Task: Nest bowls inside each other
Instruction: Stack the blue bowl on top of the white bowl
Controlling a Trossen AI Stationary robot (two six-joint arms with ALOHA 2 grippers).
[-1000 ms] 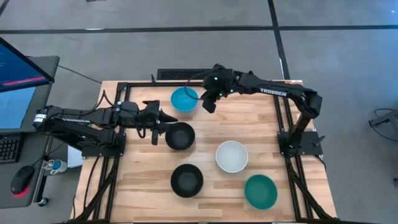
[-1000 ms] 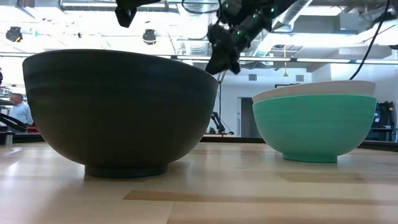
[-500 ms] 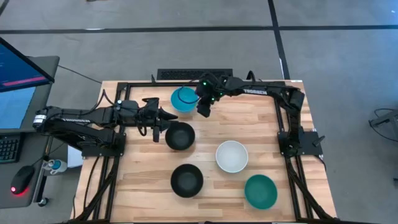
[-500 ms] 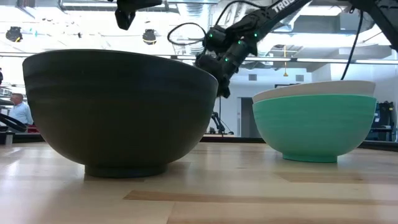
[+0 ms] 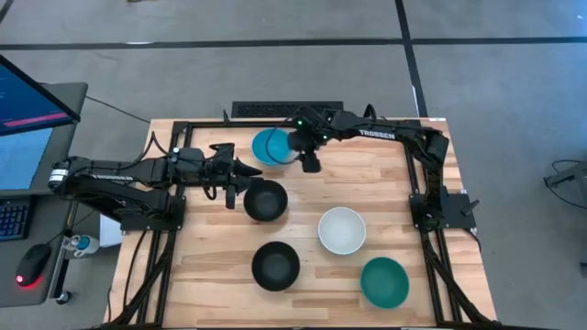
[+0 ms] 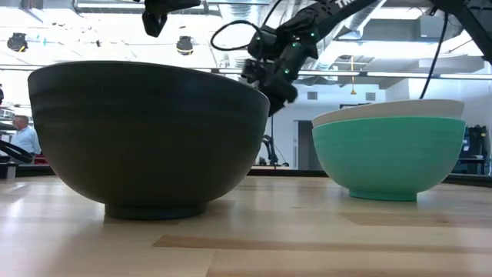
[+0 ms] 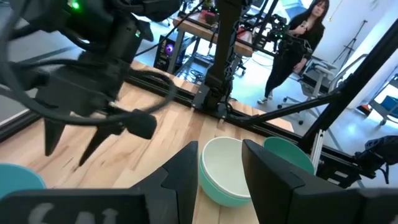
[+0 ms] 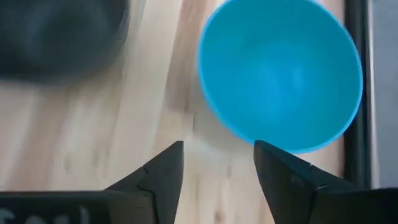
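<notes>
1. Left gripper (image 7: 221,171): fingers standing apart.
2. White bowl (image 7: 225,167) and teal bowl (image 7: 291,154) beyond: sitting on wooden table (image 7: 168,124).
3. Right gripper (image 7: 68,142): hovering nearby.
4. Person (image 7: 293,43): standing far behind.

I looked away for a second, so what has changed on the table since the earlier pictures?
The right gripper came down beside the bright light blue round bowl, fingers open at its rim, nothing grasped. The left gripper stayed by the near black bowl; no bowl moved.

On the desk (image 5: 385,183), five bowls lay apart: one (image 5: 270,146) upper centre, one (image 5: 265,201) below it, one (image 5: 276,266) lower centre, two (image 5: 342,230) (image 5: 384,281) toward lower right.
</notes>
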